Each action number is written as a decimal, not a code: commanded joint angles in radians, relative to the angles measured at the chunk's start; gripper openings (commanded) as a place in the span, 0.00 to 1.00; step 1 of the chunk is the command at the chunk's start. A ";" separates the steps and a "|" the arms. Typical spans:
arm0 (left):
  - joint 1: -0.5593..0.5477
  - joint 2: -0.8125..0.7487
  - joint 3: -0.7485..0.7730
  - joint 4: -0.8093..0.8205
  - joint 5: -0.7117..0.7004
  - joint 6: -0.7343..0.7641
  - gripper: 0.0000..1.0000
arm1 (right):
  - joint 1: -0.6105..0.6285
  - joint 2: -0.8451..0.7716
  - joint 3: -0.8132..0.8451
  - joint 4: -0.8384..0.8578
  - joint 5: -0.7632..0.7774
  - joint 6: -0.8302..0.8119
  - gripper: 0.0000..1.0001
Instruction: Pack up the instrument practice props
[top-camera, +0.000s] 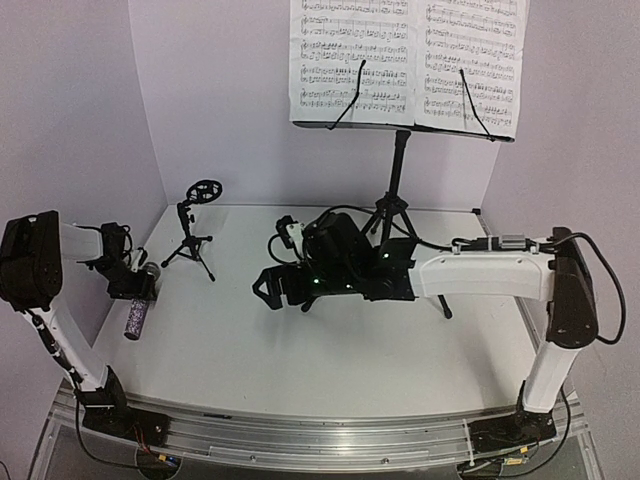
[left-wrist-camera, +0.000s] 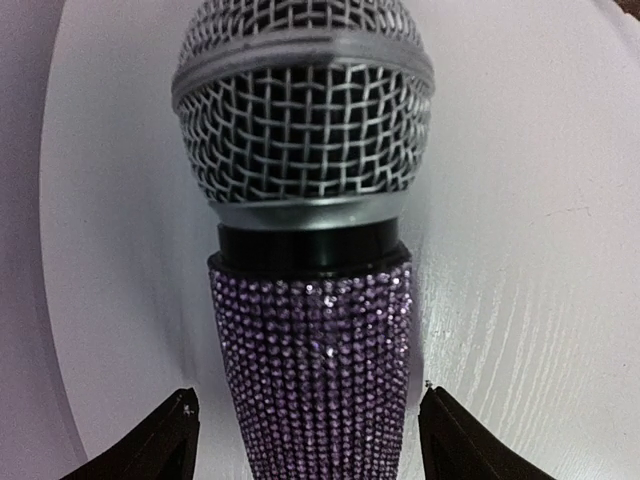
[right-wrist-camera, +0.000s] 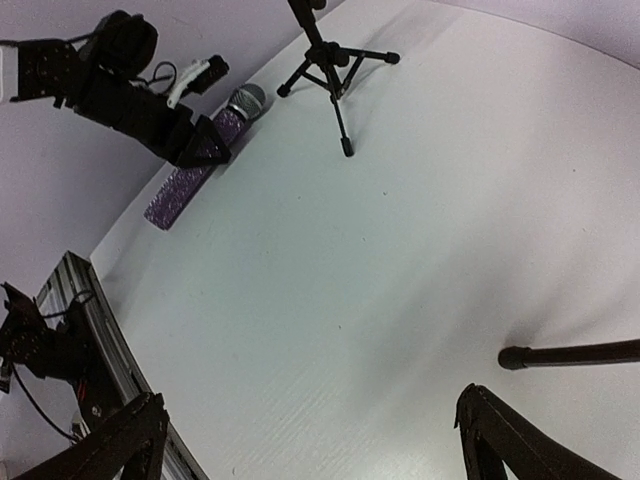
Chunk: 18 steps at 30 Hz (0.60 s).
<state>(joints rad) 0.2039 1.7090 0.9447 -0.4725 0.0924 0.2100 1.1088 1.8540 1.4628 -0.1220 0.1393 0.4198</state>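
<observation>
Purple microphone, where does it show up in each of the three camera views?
Top external: the microphone is at the far left, about halfway up.
Left wrist: the microphone fills the centre, mesh head at the top.
Right wrist: the microphone lies in the upper left.
Shared landmark: the small tripod mic stand, just right of it in the top external and right wrist views; not in the left wrist view.

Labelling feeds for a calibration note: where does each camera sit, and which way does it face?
Top external: above and behind both arms, looking down and forward over the table to the music stand.
Left wrist: on the left arm, looking at the microphone between its own fingers.
Right wrist: on the right arm, facing left across the table; its own fingers show below.
Shared: all three show the microphone; top and right wrist show the small mic stand.
</observation>
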 joint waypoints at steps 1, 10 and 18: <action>0.006 -0.167 0.026 0.008 -0.019 0.047 0.76 | -0.012 -0.119 -0.005 -0.313 0.030 -0.152 0.98; -0.003 -0.629 0.019 -0.003 0.257 0.241 0.73 | -0.236 -0.469 -0.338 -0.487 0.122 -0.115 0.88; -0.413 -0.788 0.114 -0.090 0.386 0.278 0.67 | -0.521 -0.469 -0.329 -0.560 0.072 -0.205 0.85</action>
<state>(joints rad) 0.0194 0.8937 0.9672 -0.4939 0.4078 0.4711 0.7053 1.3683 1.1141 -0.6326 0.2365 0.2732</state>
